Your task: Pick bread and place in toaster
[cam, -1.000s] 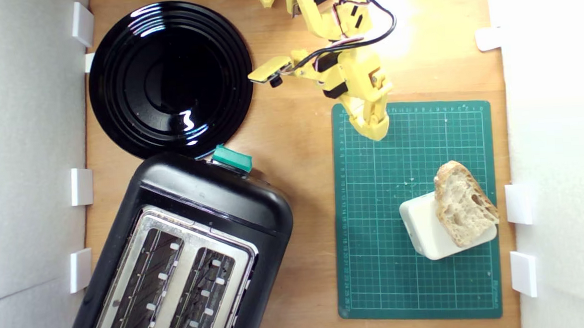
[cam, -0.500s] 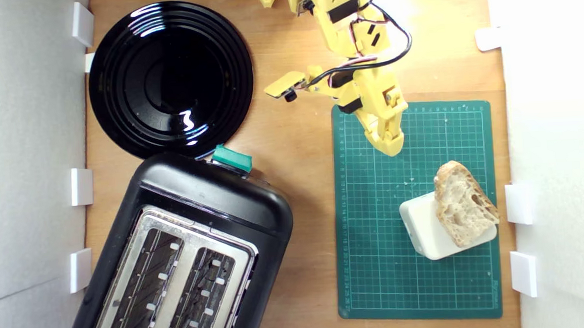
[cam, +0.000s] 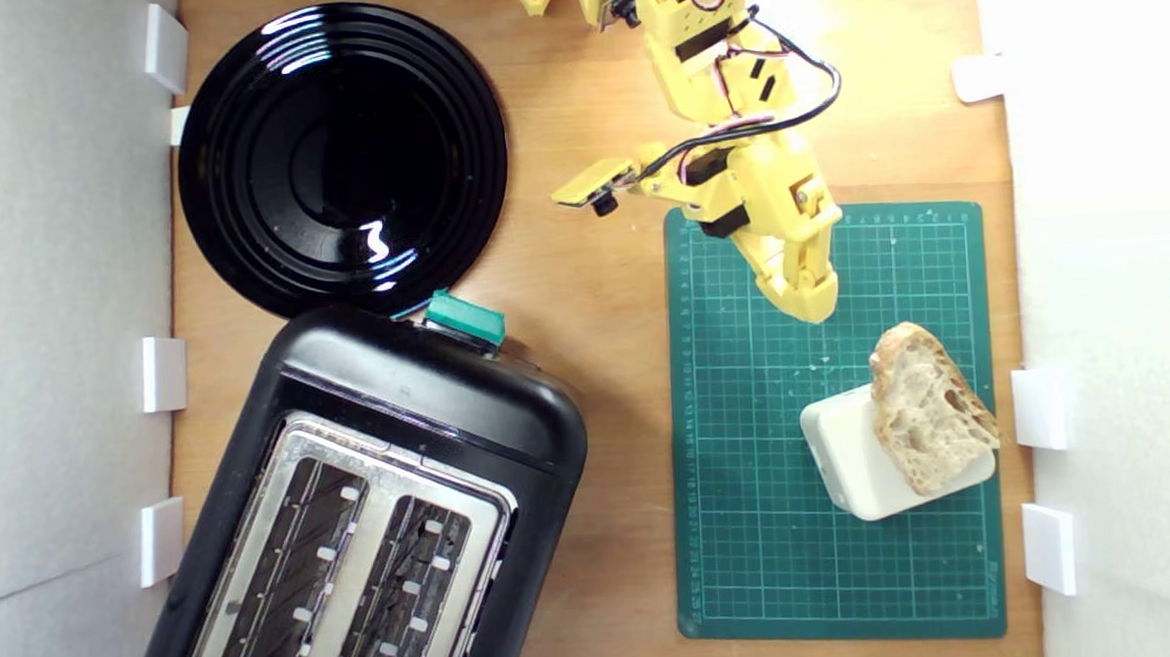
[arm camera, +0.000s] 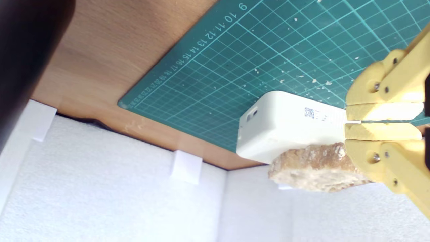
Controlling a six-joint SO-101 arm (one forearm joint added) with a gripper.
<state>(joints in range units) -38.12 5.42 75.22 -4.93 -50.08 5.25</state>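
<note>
the yellow gripper hangs over the green mat, near the mat's far edge, and its two fingers are pressed tight together with nothing between them. the bread lies on top of a white box on the mat, toward the exterior view's right, and part of the slice sticks out past the box's edge. the gripper is close to the bread but not touching it. the big black toaster sits on the wooden table at the exterior view's left, well apart from the bread, with both slots showing and a green lever at its end. a shiny black plate lies just beside it.
</note>
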